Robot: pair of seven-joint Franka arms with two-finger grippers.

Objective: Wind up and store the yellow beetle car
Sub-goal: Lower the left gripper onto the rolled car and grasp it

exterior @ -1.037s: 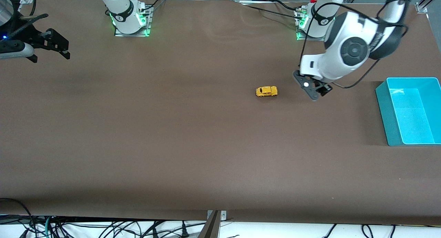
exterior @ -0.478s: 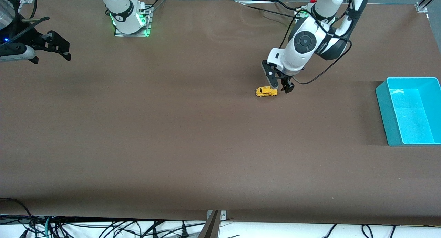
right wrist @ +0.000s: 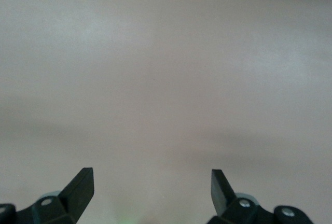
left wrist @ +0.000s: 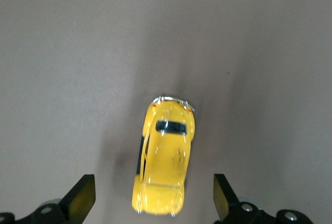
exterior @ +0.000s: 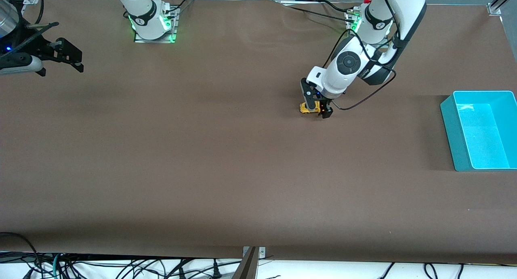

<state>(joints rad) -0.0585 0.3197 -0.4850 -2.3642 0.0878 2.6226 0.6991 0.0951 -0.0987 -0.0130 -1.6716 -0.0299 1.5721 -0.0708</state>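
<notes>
1. Black fingertips of our left gripper (exterior: 317, 108) stand spread wide on either side of the yellow beetle car (left wrist: 164, 163), clamped on nothing; the car sits on the brown table (exterior: 226, 158) directly below the palm.
2. We see in the left wrist view that the car's long axis runs straight out from the palm, so the fingers (left wrist: 79, 199) face its two flanks with a clear gap on each side.
3. We judge that the coming squeeze takes the car across its width.
4. Our left arm reaches down steeply from its base, wrist pointing at the table.
5. Our right gripper (exterior: 66, 55) waits spread and empty over the table's edge at its own end, well apart from the car.
6. Outward from the left gripper, toward the left arm's end, stands the teal bin (exterior: 448, 121).
</notes>
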